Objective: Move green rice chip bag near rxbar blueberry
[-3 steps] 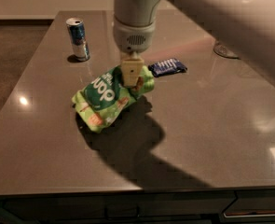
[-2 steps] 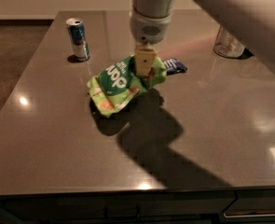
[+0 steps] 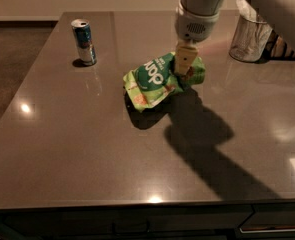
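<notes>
On the left, the drink can stands upright on the far part of the table, in the same place as 1 second ago; it plays no part here.

Toward the middle, the chip bag has travelled right and a little farther back since then. It hangs tilted with its left end low. A dark shadow lies under and in front of it, so I judge it is lifted or barely dragging, not lying flat.

Just right of the bag's logo, the gripper comes down from above. Its 2 fingers are clamped on the bag's right end, as in both earlier views, and the arm has swung right with it.

The blue bar showed just right of the bag 1 second ago but cannot be seen now. The bag's right end and the gripper cover the spot where it lay. The bag is therefore already right at the bar, perhaps over it or touching it; I cannot tell which.

The carrying looks almost done. What is left is most likely to lower the bag beside the bar and let go, without burying or shoving the bar.

Far right, a wire cup stands well apart from the bag, unmoved.
</notes>
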### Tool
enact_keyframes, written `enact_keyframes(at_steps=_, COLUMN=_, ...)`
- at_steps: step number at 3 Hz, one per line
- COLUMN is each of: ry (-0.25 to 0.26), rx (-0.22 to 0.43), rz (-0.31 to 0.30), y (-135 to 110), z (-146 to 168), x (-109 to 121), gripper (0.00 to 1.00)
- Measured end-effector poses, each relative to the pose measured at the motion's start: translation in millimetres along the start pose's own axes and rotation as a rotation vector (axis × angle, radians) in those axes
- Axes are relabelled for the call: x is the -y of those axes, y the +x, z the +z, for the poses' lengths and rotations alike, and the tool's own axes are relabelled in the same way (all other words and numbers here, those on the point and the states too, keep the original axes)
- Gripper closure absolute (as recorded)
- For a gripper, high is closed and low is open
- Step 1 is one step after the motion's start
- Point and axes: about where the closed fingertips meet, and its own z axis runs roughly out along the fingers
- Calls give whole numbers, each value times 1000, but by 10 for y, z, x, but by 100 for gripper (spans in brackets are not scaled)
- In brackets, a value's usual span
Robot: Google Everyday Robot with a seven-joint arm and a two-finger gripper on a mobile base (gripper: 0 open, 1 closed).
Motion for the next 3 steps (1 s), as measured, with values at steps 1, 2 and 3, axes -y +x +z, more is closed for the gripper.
enact_keyframes(at_steps=1, ry=9, rx=-14, rz=50, y=358, z=-12, x=103, gripper=100)
enact_keyframes(at_steps=2, ry=16, rx=-35, rz=101, y=680, z=-31, x=199, gripper=82)
enact_keyframes(at_steps=3, ry=15, rx=-51, rz=129, y=930, z=-44, x=249, gripper=59)
